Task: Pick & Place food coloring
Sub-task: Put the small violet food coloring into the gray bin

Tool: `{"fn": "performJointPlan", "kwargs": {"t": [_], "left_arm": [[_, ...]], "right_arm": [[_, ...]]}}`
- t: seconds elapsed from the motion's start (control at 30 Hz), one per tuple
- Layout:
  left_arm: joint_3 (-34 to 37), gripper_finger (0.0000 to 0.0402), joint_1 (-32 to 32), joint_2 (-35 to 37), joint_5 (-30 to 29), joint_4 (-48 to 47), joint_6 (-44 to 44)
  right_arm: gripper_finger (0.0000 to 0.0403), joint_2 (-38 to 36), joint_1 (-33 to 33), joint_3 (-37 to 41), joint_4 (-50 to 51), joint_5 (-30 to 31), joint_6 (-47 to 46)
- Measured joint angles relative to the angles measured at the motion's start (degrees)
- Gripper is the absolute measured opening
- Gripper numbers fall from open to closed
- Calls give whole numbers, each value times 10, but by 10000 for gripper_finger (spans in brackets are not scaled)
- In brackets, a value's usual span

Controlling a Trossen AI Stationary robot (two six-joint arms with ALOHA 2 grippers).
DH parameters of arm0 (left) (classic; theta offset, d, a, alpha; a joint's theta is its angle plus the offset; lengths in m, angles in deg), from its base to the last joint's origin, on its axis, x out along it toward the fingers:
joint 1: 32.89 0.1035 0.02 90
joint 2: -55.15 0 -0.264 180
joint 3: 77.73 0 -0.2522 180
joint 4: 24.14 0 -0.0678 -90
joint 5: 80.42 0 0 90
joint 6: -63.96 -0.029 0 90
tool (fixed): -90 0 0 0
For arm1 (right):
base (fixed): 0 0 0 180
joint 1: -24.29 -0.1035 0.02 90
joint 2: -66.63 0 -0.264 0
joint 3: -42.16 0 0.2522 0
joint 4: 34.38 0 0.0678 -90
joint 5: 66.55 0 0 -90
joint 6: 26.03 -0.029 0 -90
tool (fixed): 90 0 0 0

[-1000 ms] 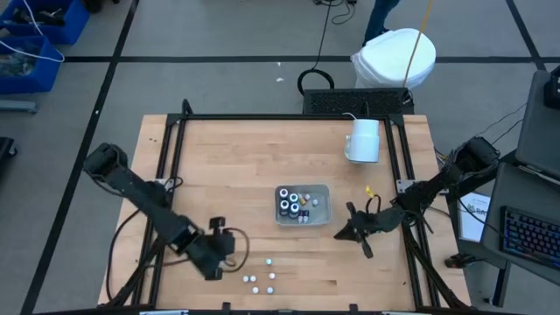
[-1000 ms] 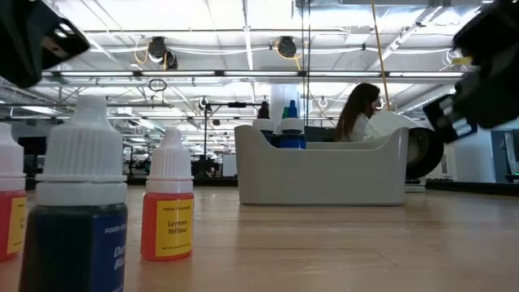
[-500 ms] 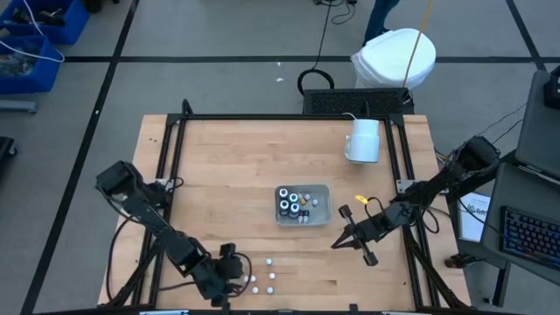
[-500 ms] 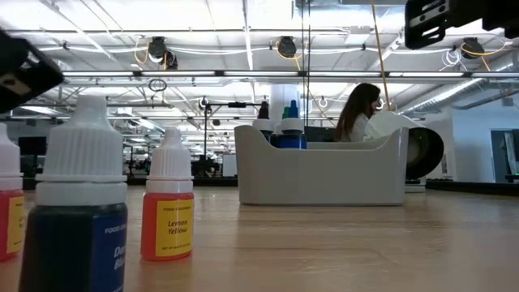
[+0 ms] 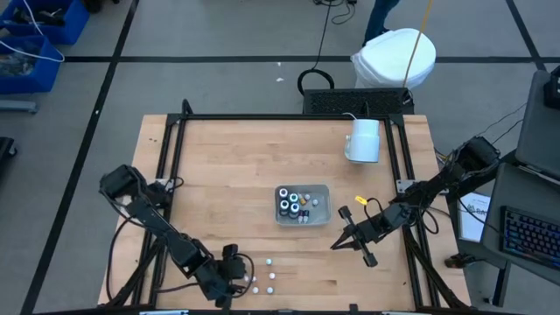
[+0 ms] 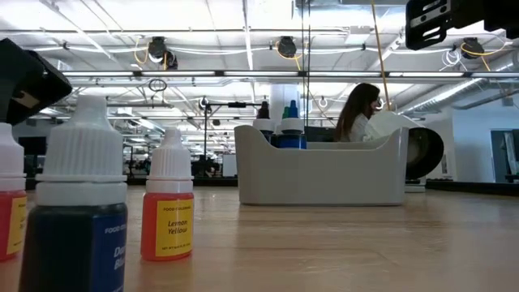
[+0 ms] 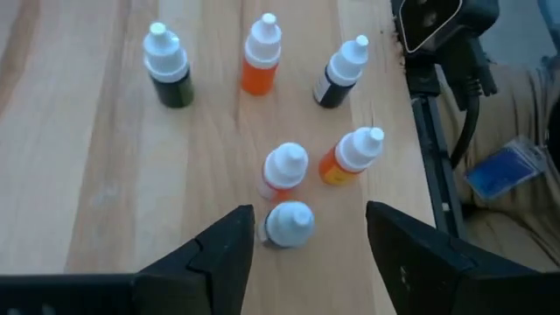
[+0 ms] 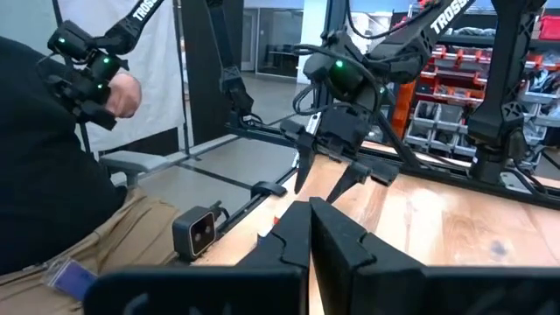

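Several white-capped food coloring bottles (image 7: 282,171) stand upright on their bases near the table's front edge (image 5: 262,278). My left gripper (image 7: 311,236) hangs open over them, slanting down. One bottle (image 7: 287,223) stands between its fingers, with a gap on either side. In the low view a blue bottle (image 6: 77,203) and a lemon yellow one (image 6: 169,204) stand close up, and the left gripper (image 6: 28,77) shows above them. More food coloring, dark pots among it, sits in the grey tray (image 5: 322,210). My right gripper (image 5: 337,243) is shut, held level above the table to the right of the tray.
A white mug (image 5: 363,140) stands at the far right of the table. The tray (image 6: 324,166) sits mid-table. A black frame (image 5: 166,175) runs along the table's edges. Bare wood lies left of and behind the bottles. A person (image 8: 52,175) sits beyond the table's edge.
My left gripper has dropped and gone toward the table's near edge, ending over the loose bottles. My right gripper has risen and rolled about its own axis, then held still. The bottles have not moved.
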Motion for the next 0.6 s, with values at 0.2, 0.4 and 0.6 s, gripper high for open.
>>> {"fn": "performJointPlan", "kwargs": {"t": [0.2,0.4,0.6], "left_arm": [[0,225,0,-20,11,5,-2],[0,225,3,-20,2,14,0],[0,225,15,-20,0,11,0]], "right_arm": [[0,0,0,0,0,1,3],[0,0,0,0,0,2,6],[0,0,0,0,0,2,6]]}}
